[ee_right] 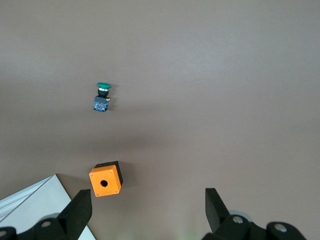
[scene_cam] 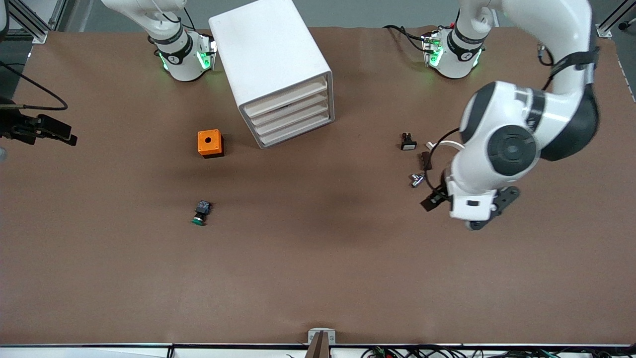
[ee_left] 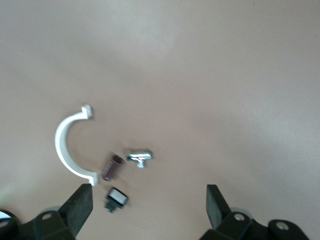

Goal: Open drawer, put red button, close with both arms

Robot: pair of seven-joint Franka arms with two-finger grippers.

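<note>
Currently drawer (scene_cam: 290,113) shut, front facing camera, long axis level; both hands wide.

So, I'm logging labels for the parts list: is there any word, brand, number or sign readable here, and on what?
None can be read.
Small dark marks on the black bands of the two arm bases: too small to read.
The cabinet, orange box, green button and white-faced button show no text.
</note>
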